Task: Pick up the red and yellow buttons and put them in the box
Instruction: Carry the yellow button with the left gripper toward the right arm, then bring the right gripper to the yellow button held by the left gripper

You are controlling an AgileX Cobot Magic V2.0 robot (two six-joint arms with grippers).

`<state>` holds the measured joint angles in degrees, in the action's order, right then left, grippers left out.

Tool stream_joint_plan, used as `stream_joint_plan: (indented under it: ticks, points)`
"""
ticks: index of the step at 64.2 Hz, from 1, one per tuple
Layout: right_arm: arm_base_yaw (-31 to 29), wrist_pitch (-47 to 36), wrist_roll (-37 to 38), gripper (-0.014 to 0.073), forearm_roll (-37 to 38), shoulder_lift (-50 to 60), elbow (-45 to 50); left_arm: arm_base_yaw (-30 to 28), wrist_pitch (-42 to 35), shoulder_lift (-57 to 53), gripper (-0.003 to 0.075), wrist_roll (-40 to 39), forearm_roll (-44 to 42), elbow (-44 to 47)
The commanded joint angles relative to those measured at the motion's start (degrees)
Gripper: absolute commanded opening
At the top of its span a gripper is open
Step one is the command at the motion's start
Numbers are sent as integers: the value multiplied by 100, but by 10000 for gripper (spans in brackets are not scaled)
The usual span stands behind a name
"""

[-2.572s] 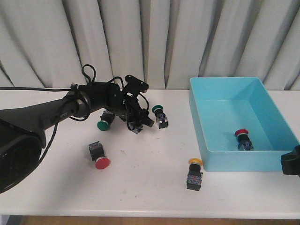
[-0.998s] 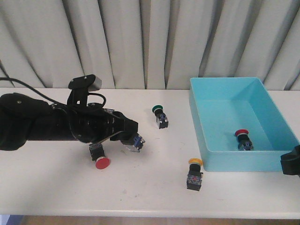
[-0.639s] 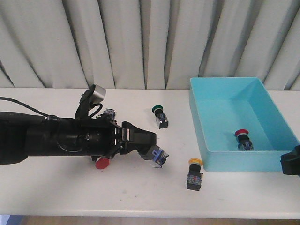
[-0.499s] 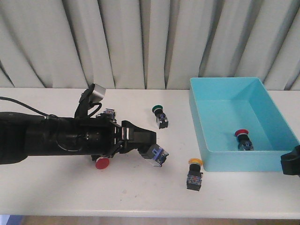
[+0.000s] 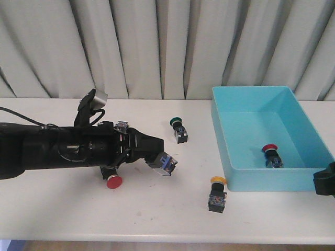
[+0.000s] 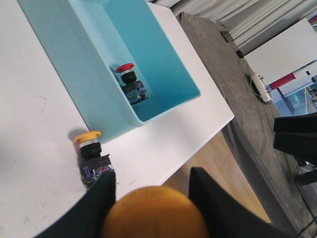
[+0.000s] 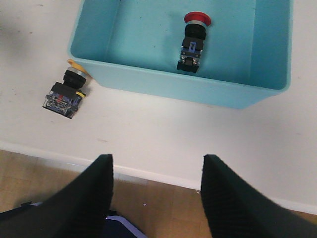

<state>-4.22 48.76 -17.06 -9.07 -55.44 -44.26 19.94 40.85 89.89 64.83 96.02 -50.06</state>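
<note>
The left gripper has its jaws pinching a yellow button, held above the counter well left of the box. The right gripper has its jaws spread wide, empty, just outside the box's near wall.

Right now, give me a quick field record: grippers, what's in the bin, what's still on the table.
left gripper: shut on a yellow button, held above the table
right gripper: open, empty, near the table's front edge
box: holds one red button
yellow button beside box: on table at the box's front left corner
red button on table: below the left arm
green button: on table, not a target
</note>
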Motion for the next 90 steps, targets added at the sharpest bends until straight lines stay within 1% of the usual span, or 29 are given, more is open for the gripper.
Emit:
stream_joint_plan:
  ticks: [1, 5, 10, 13, 14, 19, 22, 25, 29, 32, 35, 41, 48, 53, 60, 68, 75, 78, 84, 90]
  points:
    - [-11, -369, -47, 391, -95, 71, -158, -12, 169, -227, 157, 8, 348, -149]
    - [-11, -611, -42, 391, -132, 71, -158, -12, 190, -227, 157, 8, 348, -149]
    - [-11, -676, -54, 391, -330, 71, -158, -12, 241, -227, 157, 8, 348, -149]
    - [-11, -687, -258, 391, -543, 51, -158, -12, 272, -227, 157, 8, 348, -149]
    - [-11, -687, -379, 391, -611, 38, -158, -12, 283, -227, 157, 8, 348, -149]
    - [-11, -641, -1462, 392, -1245, -84, -158, -12, 285, -227, 157, 8, 348, -149]
    - [-11, -632, -1990, 398, -1862, -180, -158, -12, 285, -227, 157, 8, 348, -149]
    - [-2, -580, -2516, 410, -2319, -288, -164, -12, 285, -227, 157, 8, 348, -149]
    - [153, -545, -3042, 432, -2618, -429, -182, -12, 285, -227, 157, 8, 348, -149]
    - [381, -598, -3230, 455, -2621, -528, -195, -12, 285, -227, 157, 8, 348, -149]
    - [687, -653, -3256, 474, -2525, -642, -246, -12, 301, -227, 157, 8, 348, -149]
    - [1406, -798, -3101, 499, -2023, -904, -423, -12, 347, -227, 157, 8, 348, -149]
    - [2148, -902, -2791, 504, -1444, -1273, -697, -12, 386, -227, 157, 8, 348, -149]
    - [2668, -966, -2756, 505, -1124, -1524, -864, -12, 392, -227, 157, 8, 348, -149]
    - [3219, -1348, -2762, 518, -1049, -1884, -1023, -12, 419, -227, 157, 8, 348, -149]
    - [3671, -1875, -2902, 520, -1055, -2225, -1111, -12, 419, -227, 157, 8, 348, -149]
    - [4045, -2486, -3242, 520, -1072, -2456, -1111, -12, 419, -227, 157, 8, 348, -149]
    - [4167, -2794, -3269, 520, -1073, -2537, -1111, -12, 419, -227, 157, 8, 348, -149]
    - [4270, -3269, -3263, 520, -1104, -2667, -1111, -12, 427, -227, 157, 8, 348, -149]
    - [4282, -3509, -3258, 517, -1259, -2724, -1111, -12, 427, -227, 157, 8, 348, -149]
